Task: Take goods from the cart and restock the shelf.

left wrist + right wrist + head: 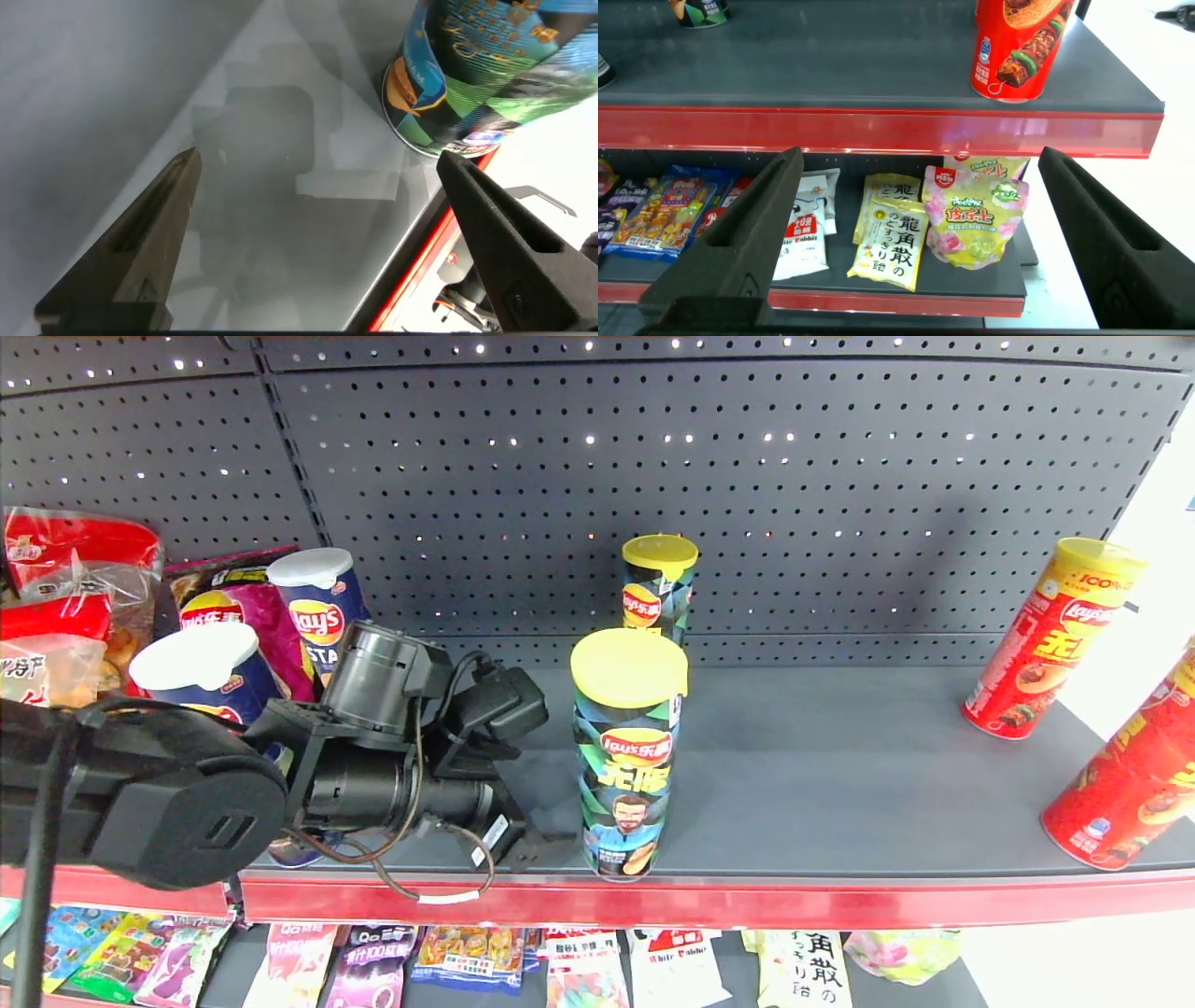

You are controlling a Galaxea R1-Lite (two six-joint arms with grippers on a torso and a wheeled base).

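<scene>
A green-and-black chip can with a yellow lid (627, 756) stands upright near the front edge of the grey shelf (840, 784). A second one (658, 583) stands behind it. My left gripper (527, 845) rests low over the shelf just left of the front can. In the left wrist view it (318, 159) is open with only bare shelf between its fingers, and the can's base (486, 84) stands just past one fingertip. My right gripper (920, 154) is open and holds nothing, out in front of the shelf's red edge (878, 126).
Two red chip cans (1050, 639) (1130, 775) lean at the shelf's right end, one of them (1022, 47) near the front lip. Blue cans (210, 672) and snack bags (65, 607) crowd the left. Bagged snacks (976, 219) lie on the lower shelf.
</scene>
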